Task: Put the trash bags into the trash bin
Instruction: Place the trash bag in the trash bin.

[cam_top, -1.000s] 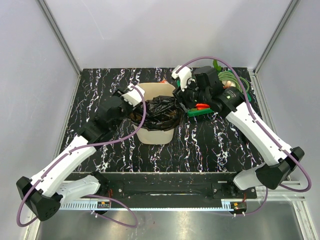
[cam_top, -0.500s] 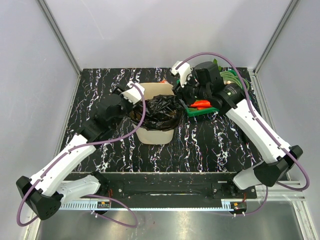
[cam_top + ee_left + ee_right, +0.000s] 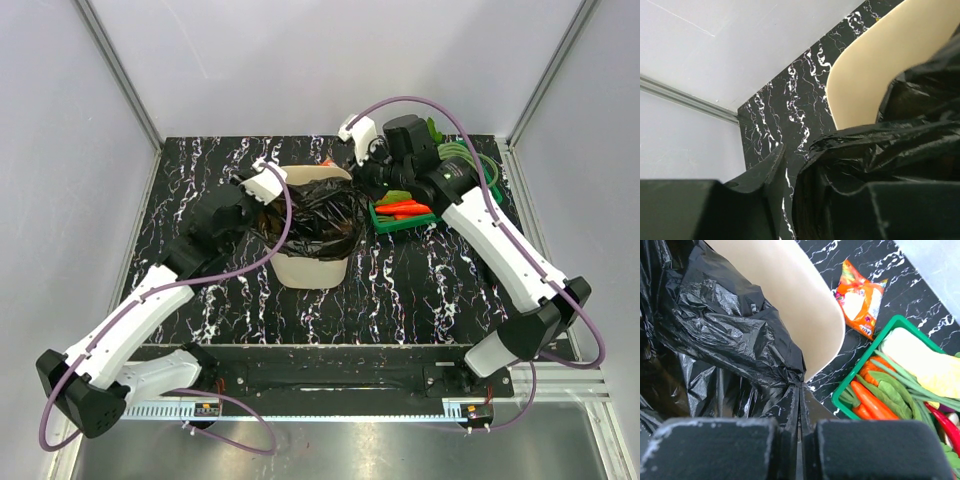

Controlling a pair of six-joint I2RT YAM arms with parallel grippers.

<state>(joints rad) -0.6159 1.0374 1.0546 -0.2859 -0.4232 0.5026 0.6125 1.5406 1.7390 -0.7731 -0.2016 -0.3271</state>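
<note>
A glossy black trash bag lies crumpled across the mouth of the cream trash bin, mid-table. My right gripper is at the bin's right rim. In the right wrist view that gripper is shut, with a pinch of the bag at its tips beside the bin's wall. My left gripper is at the bin's left rim. In the left wrist view its jaws stand apart. A fold of bag fills the space and hides the right finger. The left finger is just clear of the bag.
A green vegetable tray with carrots and greens sits just right of the bin, under my right arm. An orange snack wrapper lies on the marble table behind the bin. Grey walls enclose the table on three sides.
My right gripper has shut on the bag's edge. My left gripper's jaws have narrowed around the bag at the left rim.
</note>
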